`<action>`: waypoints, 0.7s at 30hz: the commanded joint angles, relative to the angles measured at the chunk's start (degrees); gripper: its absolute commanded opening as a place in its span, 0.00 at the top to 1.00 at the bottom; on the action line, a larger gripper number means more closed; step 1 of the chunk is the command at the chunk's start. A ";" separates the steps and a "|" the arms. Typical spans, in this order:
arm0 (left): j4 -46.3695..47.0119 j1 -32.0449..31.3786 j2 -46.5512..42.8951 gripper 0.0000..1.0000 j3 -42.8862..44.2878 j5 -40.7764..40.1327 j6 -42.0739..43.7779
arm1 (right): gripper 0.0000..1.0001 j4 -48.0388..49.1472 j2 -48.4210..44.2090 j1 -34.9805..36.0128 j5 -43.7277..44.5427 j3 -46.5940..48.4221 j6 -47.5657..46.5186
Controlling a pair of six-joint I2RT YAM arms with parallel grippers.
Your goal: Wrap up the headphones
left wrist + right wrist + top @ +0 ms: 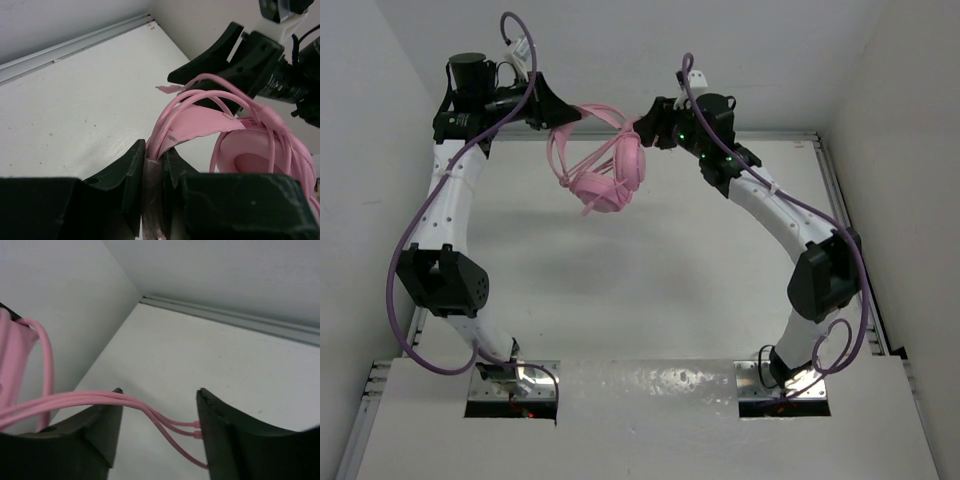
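The pink headphones (608, 172) hang in the air above the table's far middle, with the thin pink cord (582, 160) looped several times around the headband and earcups. My left gripper (563, 120) is shut on the headband (186, 122), which rises out from between the jaws (155, 159). An earcup (252, 156) hangs to the right of it. My right gripper (644, 126) is at the headphones' right side, open. In the right wrist view three strands of cord (131, 402) run across the gap of the gripper (159, 407) and reach the right finger (225, 432).
The white table (650, 270) lies below, with a raised metal rail (825, 170) along its far and right edges. White walls stand close on the left, back and right. Purple arm cables (420, 225) hang along both arms.
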 commanded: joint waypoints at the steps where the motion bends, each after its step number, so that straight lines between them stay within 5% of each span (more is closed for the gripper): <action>1: 3.52 0.43 -3.21 1.00 2.39 -2.93 -9.20 | 0.40 -4.91 1.60 -0.24 -3.01 2.07 -2.38; 3: 1.25 0.43 -3.03 1.00 3.62 -6.79 -9.91 | 0.20 -13.22 1.69 -0.42 -0.05 3.04 -5.45; 7: -0.17 0.43 -3.03 1.00 3.80 -10.15 -10.44 | 0.01 -27.22 2.22 -1.20 4.54 7.25 -11.52; 11: -1.05 0.43 -2.94 1.00 3.80 -12.00 -10.35 | 0.01 -38.31 2.31 -3.14 5.78 11.56 -13.73; 21: -0.87 0.52 -2.94 1.00 2.13 -16.48 -11.76 | 0.03 -42.19 -7.87 -5.16 -4.85 8.75 -20.06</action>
